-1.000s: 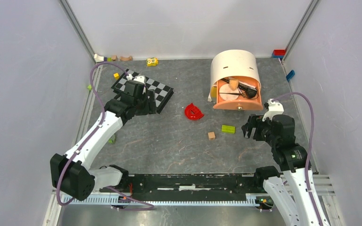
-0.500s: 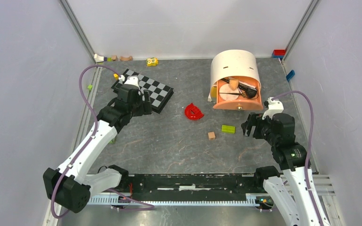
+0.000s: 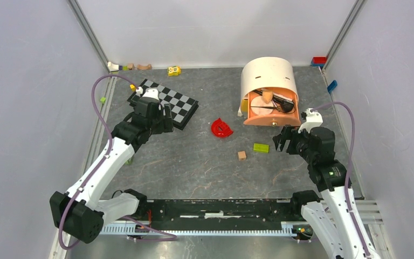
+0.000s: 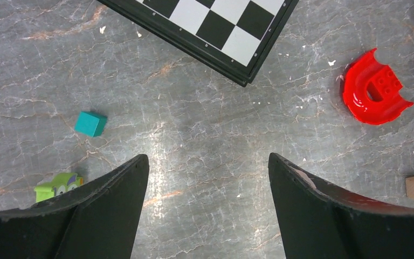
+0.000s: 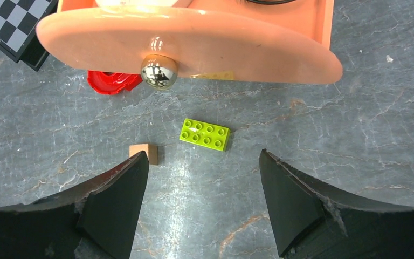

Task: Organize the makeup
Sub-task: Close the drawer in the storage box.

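Drift on my right: right gripper (image 5: pixel 202 162), wide and empty, has crept toward the knob (image 5: pixel 159 71); left gripper (image 4: pixel 207 162) wide too. Makeup (image 3: pixel 269 107) sits inside the drawer (image 5: pixel 248 43); closing looks next.

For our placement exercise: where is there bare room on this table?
Bare: near-centre table between chessboard, wooden block and base rail; also the far strip between chessboard and domed organizer. Crowded: before the peach drawer, with green brick, red curved piece, right gripper.
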You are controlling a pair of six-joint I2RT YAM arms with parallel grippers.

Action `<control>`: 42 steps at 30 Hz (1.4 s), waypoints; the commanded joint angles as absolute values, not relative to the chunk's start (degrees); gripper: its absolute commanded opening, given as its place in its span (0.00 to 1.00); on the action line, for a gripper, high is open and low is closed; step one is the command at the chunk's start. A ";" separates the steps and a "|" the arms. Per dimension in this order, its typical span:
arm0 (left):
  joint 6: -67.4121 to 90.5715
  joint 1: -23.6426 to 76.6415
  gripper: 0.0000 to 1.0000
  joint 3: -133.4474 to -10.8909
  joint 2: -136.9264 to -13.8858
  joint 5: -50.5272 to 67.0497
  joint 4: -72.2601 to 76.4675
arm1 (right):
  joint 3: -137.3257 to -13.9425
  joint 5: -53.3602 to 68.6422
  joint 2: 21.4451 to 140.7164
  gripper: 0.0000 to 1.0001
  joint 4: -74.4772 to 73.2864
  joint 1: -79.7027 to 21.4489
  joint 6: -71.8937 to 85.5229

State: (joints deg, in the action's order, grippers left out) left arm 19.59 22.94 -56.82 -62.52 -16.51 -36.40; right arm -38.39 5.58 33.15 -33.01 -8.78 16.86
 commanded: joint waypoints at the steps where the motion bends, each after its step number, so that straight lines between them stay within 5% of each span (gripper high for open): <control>1: 19.13 22.66 0.88 -60.23 -63.41 -15.99 -38.44 | -35.81 5.85 33.38 0.82 -27.40 -8.88 20.45; 24: 20.92 22.55 0.91 -57.27 -64.45 -10.57 -37.29 | -30.69 10.62 41.48 0.73 -4.22 -8.85 18.83; 42: 20.47 22.22 0.88 -57.06 -65.37 -8.47 -36.55 | -37.13 11.49 47.76 0.64 -2.93 -8.85 18.52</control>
State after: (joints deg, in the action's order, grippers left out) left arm 19.70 22.57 -56.77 -65.73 -8.84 -37.80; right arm -32.93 11.79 48.86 -7.05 -8.78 19.46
